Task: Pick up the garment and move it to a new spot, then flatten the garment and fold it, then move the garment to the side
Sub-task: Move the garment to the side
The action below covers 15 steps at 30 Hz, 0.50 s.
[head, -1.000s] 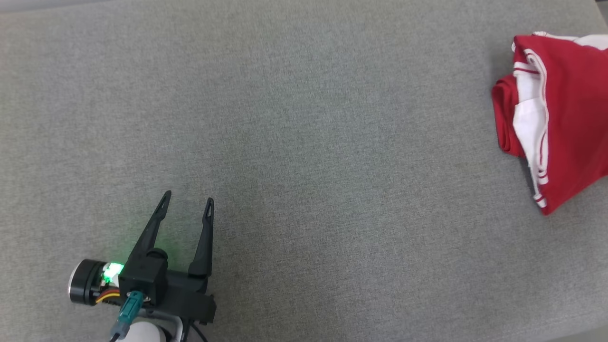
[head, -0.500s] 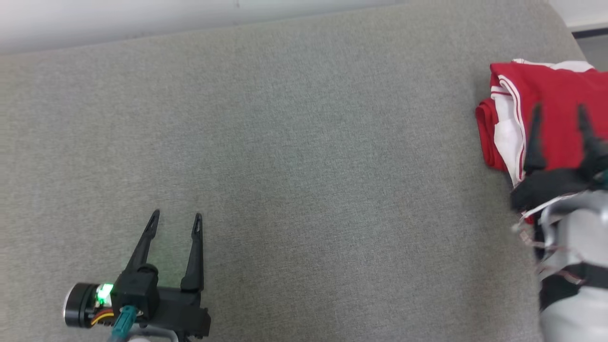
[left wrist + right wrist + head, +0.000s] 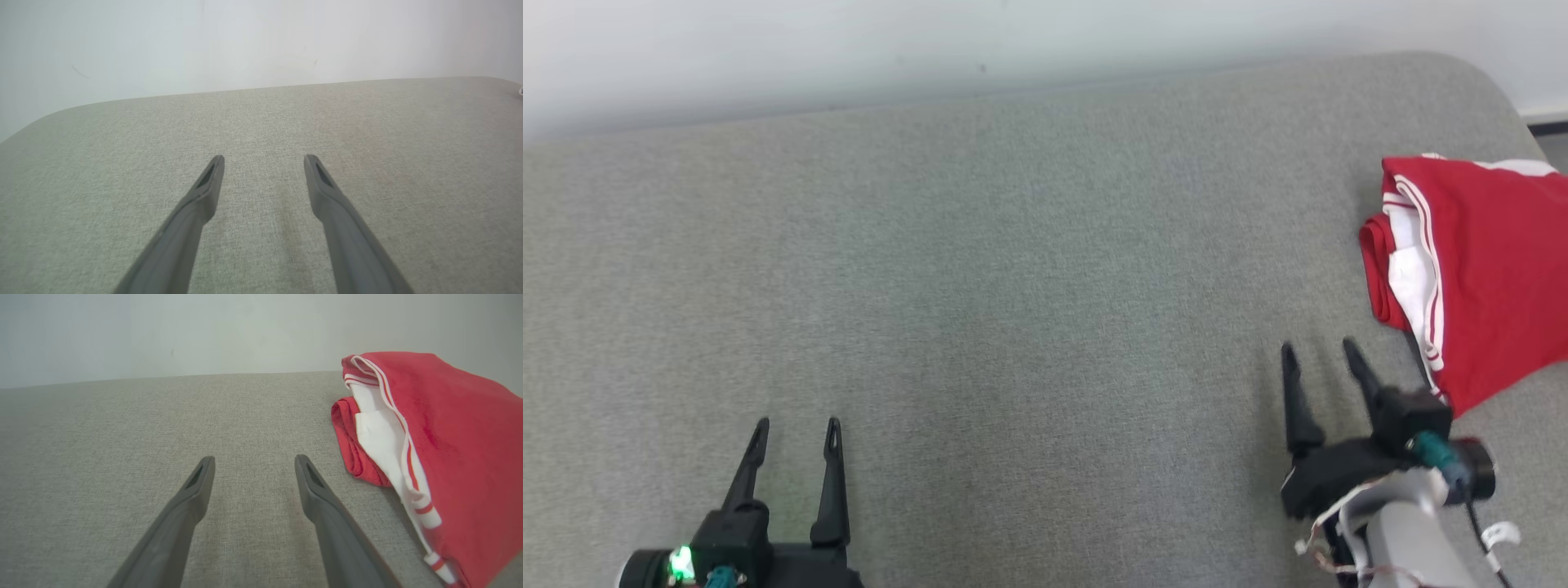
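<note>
Well, left pincer (image 3: 797,423) and right pincer (image 3: 1318,345) gape empty above open cushion (image 3: 1013,286); garment (image 3: 1494,269) hugs its right edge.

Garment (image 3: 1494,286) on padded surface (image 3: 1013,286) at frame's right edge; right gripper (image 3: 1318,345) just beside it, lower right; left gripper (image 3: 797,423) lower left.

1. The folded red fabric garment with white striped trim (image 3: 1494,278) runs off the head view's 3 o'clock edge, so its far side is cut off.
2. Its lower layers lie hidden beneath the top red panel.
3. The black two-fingered left gripper (image 3: 797,422) has its body cropped at 7 o'clock.
4. The right arm's pale grey forearm (image 3: 1409,543) is cropped at 5 o'clock.
</note>
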### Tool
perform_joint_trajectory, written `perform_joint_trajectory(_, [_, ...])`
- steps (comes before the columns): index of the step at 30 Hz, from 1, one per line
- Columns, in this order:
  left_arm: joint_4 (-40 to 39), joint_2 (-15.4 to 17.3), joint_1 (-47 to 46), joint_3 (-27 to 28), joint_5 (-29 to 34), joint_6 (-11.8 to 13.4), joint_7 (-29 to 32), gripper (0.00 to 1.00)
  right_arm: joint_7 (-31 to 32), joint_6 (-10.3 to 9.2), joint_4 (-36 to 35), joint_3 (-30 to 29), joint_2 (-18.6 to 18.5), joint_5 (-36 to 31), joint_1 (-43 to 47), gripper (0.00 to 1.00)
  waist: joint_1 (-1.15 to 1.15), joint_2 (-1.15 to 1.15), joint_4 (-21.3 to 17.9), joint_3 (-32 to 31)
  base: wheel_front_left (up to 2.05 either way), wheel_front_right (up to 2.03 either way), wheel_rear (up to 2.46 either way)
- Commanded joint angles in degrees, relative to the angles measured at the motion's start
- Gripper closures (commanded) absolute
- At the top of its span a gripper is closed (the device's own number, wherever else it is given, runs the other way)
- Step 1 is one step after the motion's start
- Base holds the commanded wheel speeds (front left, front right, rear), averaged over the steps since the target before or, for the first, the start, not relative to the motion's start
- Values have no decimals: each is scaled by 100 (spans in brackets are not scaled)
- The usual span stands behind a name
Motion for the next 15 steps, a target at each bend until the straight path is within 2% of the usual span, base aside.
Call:
perform_joint_trajectory(1, [42, -21, 103, 23, -28, 25, -15, 0, -19, -20, 56, 39, 51, 54, 106, 0, 1, 0, 118, -151, 0, 0, 0])
perform_joint_trajectory(7, [196, -40, 285, 105, -105, -27, -15, 0, -19, -20, 318, 287, 125, 125, 323, 0, 1, 0, 217, -373, 0, 0, 0])
perform_joint_trajectory(15, [305, -48, 502, 277, -150, -18, -15, 0, -20, -19, 178, 466, 214, 441, 499, 0, 1, 0, 261, -755, 0, 0, 0])
